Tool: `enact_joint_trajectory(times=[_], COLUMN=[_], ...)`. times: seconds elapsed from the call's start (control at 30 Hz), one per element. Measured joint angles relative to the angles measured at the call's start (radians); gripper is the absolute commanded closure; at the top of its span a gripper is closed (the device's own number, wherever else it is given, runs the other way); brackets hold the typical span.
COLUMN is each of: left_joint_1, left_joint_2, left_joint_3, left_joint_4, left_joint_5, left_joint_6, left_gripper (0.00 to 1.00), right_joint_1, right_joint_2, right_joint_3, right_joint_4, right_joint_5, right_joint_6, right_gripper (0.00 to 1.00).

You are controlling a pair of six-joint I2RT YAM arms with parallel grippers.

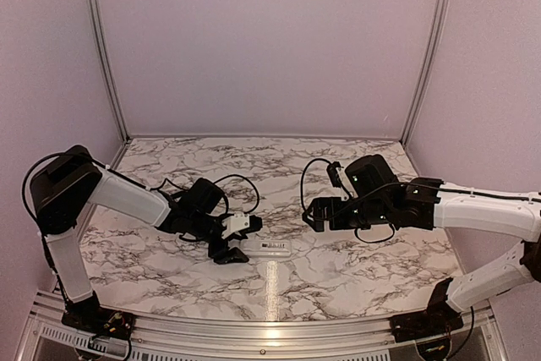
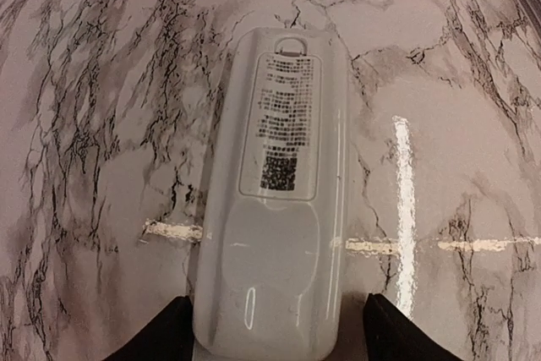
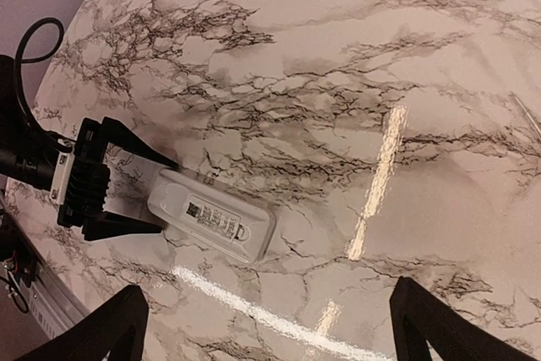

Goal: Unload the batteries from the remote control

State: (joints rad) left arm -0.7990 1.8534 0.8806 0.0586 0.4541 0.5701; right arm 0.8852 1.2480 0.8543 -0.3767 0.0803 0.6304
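The white remote control lies flat on the marble table, printed label face up and its back cover shut. The batteries are hidden. My left gripper is low on the table, with its black fingers either side of the remote's left end. The left finger is at the remote's edge and the right one stands a little apart, so the gripper is open. My right gripper hovers open and holds nothing, to the right of the remote and above the table.
A metal rail runs along the table's near edge. Lilac walls close the back and both sides. Loose black cables loop off both wrists above the marble.
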Motion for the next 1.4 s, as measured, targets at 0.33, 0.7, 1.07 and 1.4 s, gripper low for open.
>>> enact_joint_trajectory(times=[0.33, 0.7, 1.07, 1.4], left_joint_1=[-0.002, -0.04, -0.054, -0.069], left_joint_2=[0.023, -0.172, -0.307, -0.373], left_joint_3=[0.026, -0.053, -0.051, -0.024], left_joint_4=[0.009, 0.012, 0.004, -0.016], left_joint_5=[0.0, -0.09, -0.135, -0.159], left_joint_6=[0.008, -0.065, -0.119, -0.137], left_gripper=[0.6, 0.62, 0.62, 0.62], right_joint_1=[0.0, -0.089, -0.13, -0.13], right_joint_2=[0.012, 0.125, 0.275, 0.324], right_joint_3=[0.0, 0.001, 0.041, 0.09], right_joint_4=[0.001, 0.076, 0.284, 0.414], right_joint_5=[-0.023, -0.278, -0.69, -0.806], right_joint_6=[0.002, 0.015, 0.061, 0.121], right_gripper=[0.02, 0.02, 0.09, 0.29])
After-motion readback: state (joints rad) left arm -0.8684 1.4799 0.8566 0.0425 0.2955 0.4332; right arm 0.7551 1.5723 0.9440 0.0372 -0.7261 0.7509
